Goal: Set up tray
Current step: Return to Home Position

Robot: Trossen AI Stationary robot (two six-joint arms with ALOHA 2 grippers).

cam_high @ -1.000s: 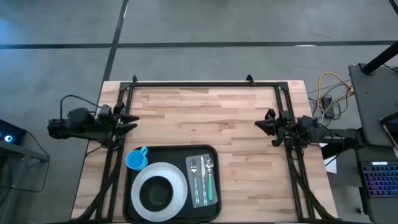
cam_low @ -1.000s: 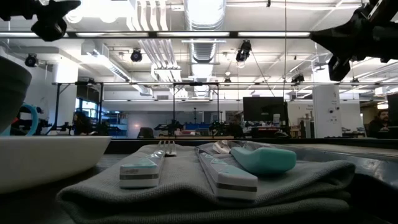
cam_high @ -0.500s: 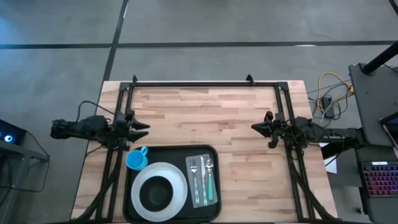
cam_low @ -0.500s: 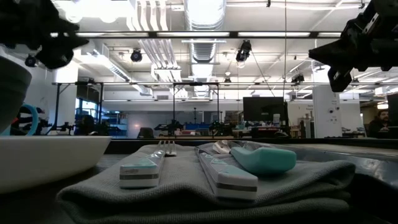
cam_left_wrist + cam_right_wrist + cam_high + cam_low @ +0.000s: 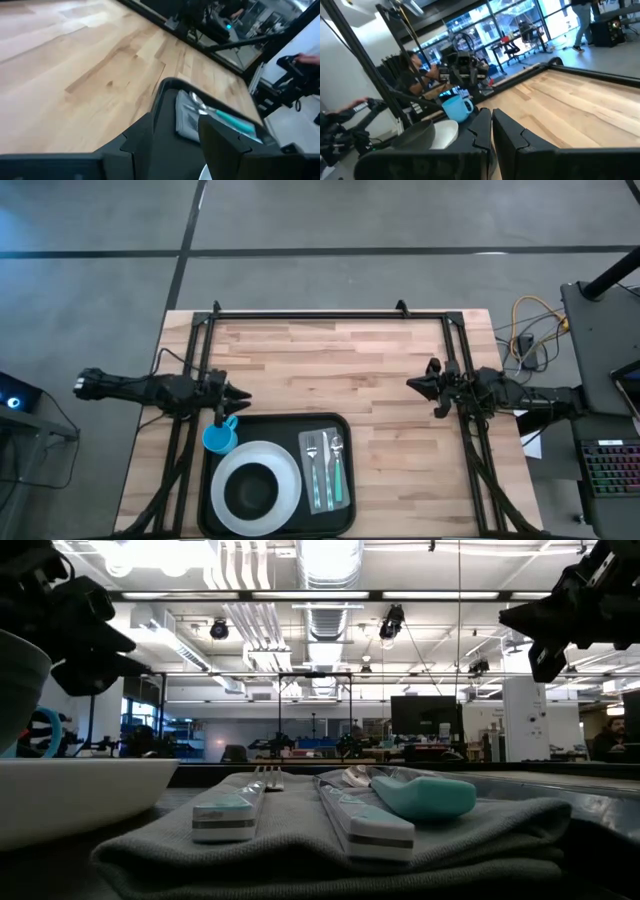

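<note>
The black tray (image 5: 278,423) lies on the wooden table by its near edge. In it, a white plate (image 5: 288,463) carries a dark bowl (image 5: 250,492). A grey napkin (image 5: 305,475) beside the plate bears several teal-handled cutlery pieces (image 5: 326,470). A blue cup (image 5: 218,438) stands at the tray's far left corner. My left gripper (image 5: 234,396) hovers open just beyond the cup, above the table, and the tray's corner (image 5: 161,90) shows past its fingers. My right gripper (image 5: 418,385) is shut and hangs in the air by the table's right side, far from the tray.
Black frame rails (image 5: 330,314) run along the far edge and down both sides of the table. Bare wood (image 5: 330,365) lies between the grippers and beyond the tray. Cables (image 5: 525,330) and a desk with a keyboard (image 5: 610,470) sit off the right edge. People show in the room behind.
My left gripper has moved toward the table's right and near edge and come down, closing in on the blue cup. The tray and everything in it have stayed put.
</note>
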